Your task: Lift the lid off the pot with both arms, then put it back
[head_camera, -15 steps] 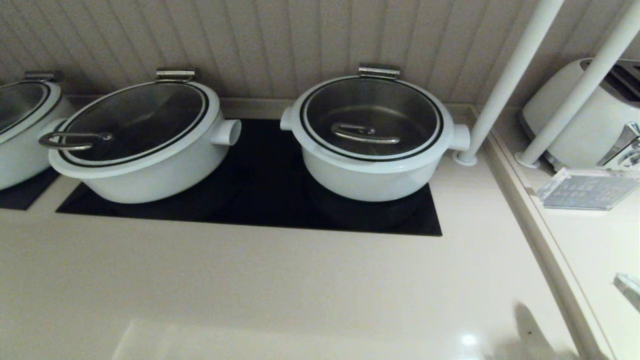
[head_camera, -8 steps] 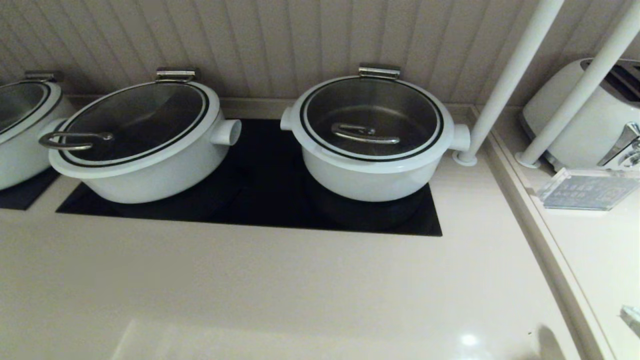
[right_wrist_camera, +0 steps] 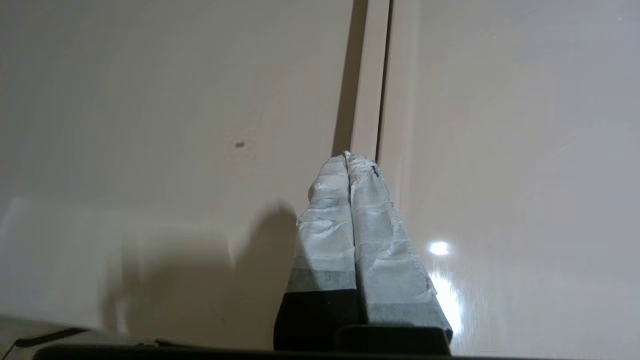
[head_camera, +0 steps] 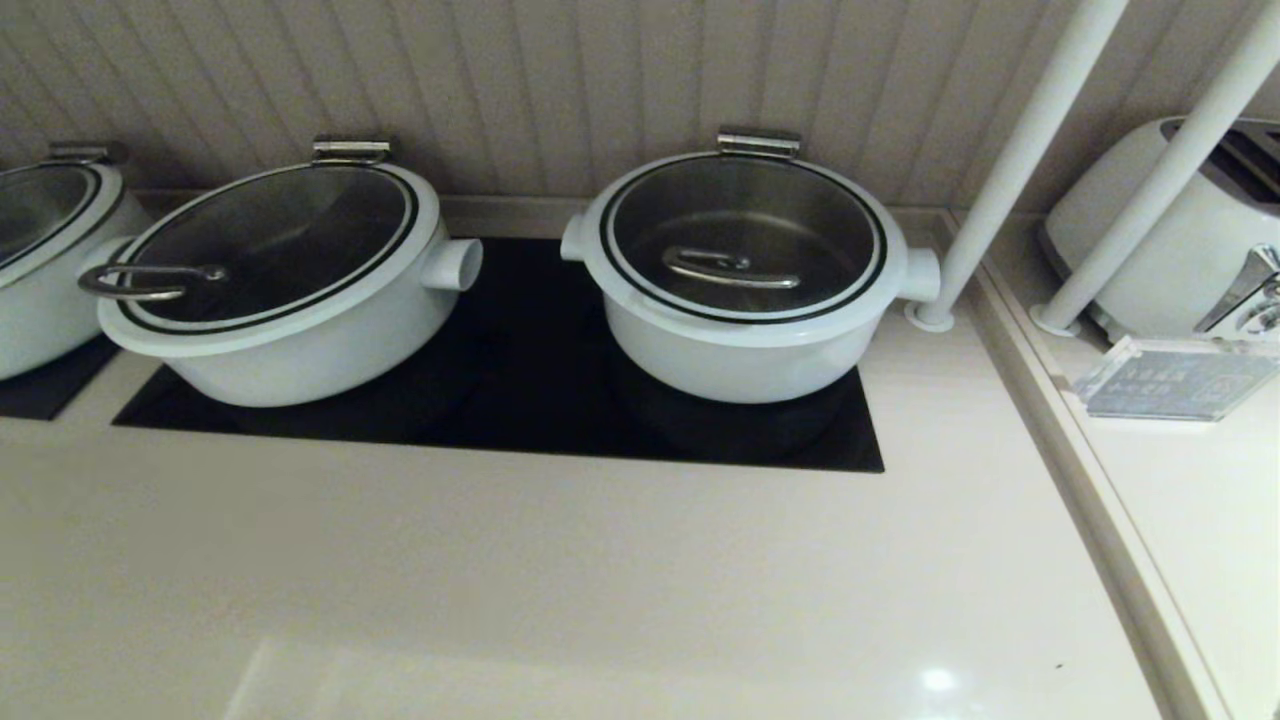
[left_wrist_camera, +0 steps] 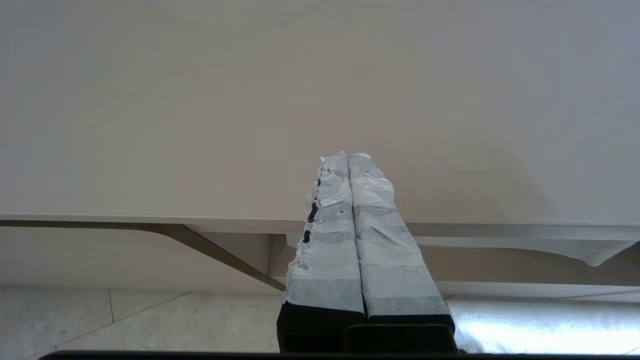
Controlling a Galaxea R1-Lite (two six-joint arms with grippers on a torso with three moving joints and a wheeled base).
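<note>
The round white pot (head_camera: pixel 740 350) stands at the right of the black cooktop (head_camera: pixel 520 400). Its glass lid (head_camera: pixel 745 235) lies shut on it, with the straight steel bar handle (head_camera: pixel 730 268) at its centre and a steel hinge bracket (head_camera: pixel 758 142) at the back rim. Neither arm shows in the head view. My left gripper (left_wrist_camera: pixel 347 157) is shut and empty, its taped fingers pressed together over the counter's front edge. My right gripper (right_wrist_camera: pixel 348 157) is shut and empty, low over the beige counter beside a seam.
A wider white pot (head_camera: pixel 290 330) with a loop-handled lid (head_camera: pixel 270 240) stands left of the pot, another (head_camera: pixel 40 260) at the far left. Two white poles (head_camera: pixel 1010 170) rise at the right. A white toaster (head_camera: pixel 1180 230) and a clear sign (head_camera: pixel 1170 380) sit on the side counter.
The right gripper tip and its shadow at the lower right of the head view have withdrawn out of the picture. The pot and lid have not moved.
</note>
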